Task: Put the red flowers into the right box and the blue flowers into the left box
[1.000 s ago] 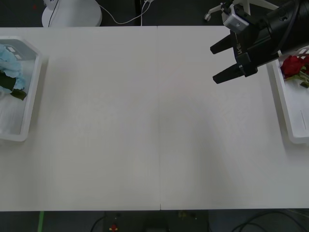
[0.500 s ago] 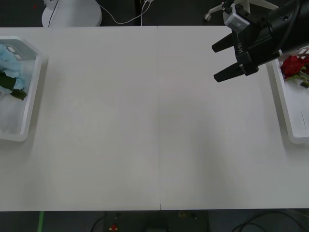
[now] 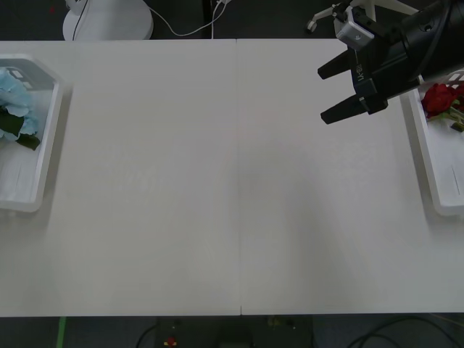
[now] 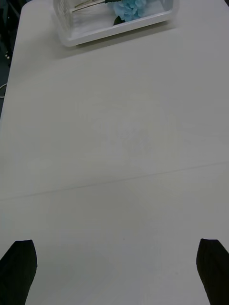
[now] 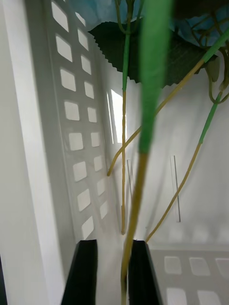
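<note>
**Surfaces and materials**

I read the table [image 3: 239, 217] as smooth matt white. Left box [image 5: 71, 143]: white plastic, slight sheen, slotted wall. Blue flowers [image 4: 130, 8] look like fluffy cloth, with plastic-looking stems. Red flowers [image 3: 438, 96] look like cloth. Right gripper [image 3: 328, 93]: matt black, smooth fingers [image 4: 19, 269].

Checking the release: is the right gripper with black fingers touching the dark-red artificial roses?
Apart. The front view shows the right gripper open above the table, well short of the red roses lying in the white plastic tray.
</note>
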